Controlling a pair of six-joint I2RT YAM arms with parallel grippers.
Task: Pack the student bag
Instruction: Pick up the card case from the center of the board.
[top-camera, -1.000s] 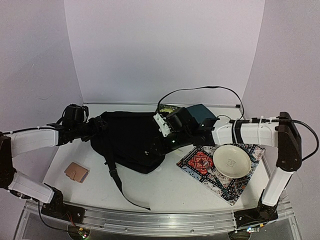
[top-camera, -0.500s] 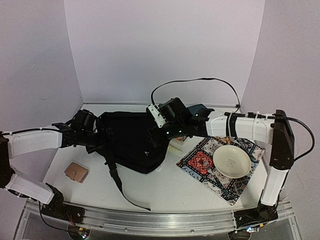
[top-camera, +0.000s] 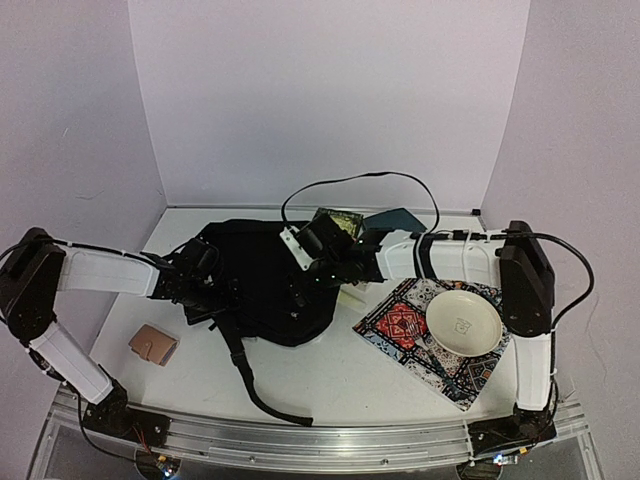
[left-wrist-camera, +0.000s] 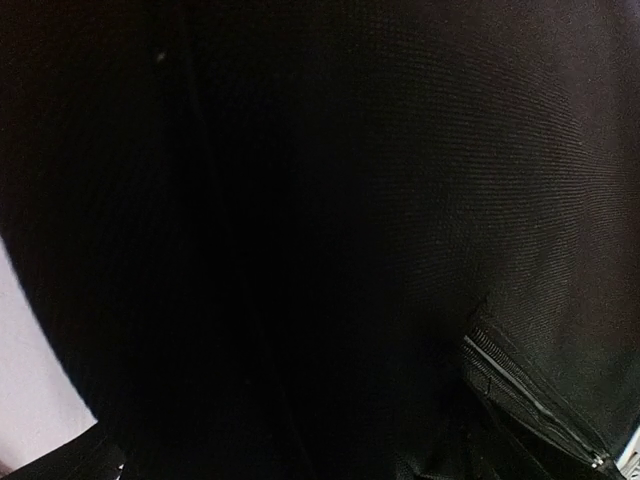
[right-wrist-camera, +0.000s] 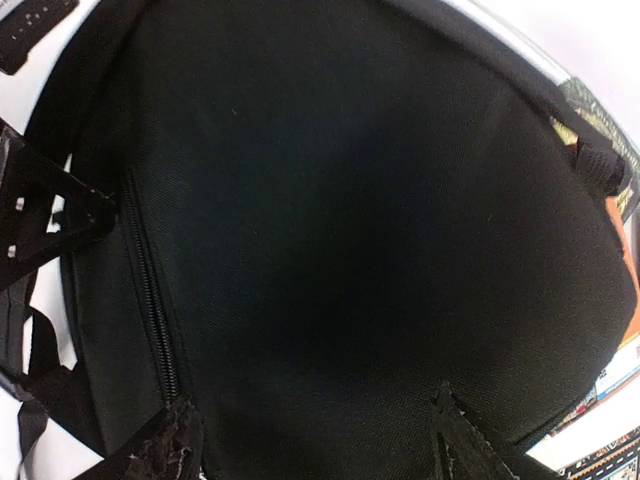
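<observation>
The student bag (top-camera: 255, 285) is a large black backpack lying flat in the middle of the table, its strap (top-camera: 245, 375) trailing toward the front. My right gripper (top-camera: 308, 272) hovers over the bag's right half. In the right wrist view its fingers (right-wrist-camera: 172, 450) are spread wide over the black fabric (right-wrist-camera: 350, 230), holding nothing, with a zipper (right-wrist-camera: 150, 290) to the left. My left gripper (top-camera: 203, 278) presses against the bag's left edge. The left wrist view shows dark fabric (left-wrist-camera: 400, 180) and a zipper (left-wrist-camera: 520, 385); its fingertips show dimly at the bottom edge.
A teal pouch (top-camera: 398, 220) and a green book (top-camera: 338, 218) lie behind the bag. A patterned cloth (top-camera: 400, 325) holding a cream bowl (top-camera: 463, 322) lies at the right. A pale item (top-camera: 352, 293) sits at the bag's right edge. A brown wallet (top-camera: 153, 344) lies front left.
My right gripper has moved left from beside the teal pouch to over the bag. My left gripper has moved right and forward against the bag's left edge. The strap has shifted.
</observation>
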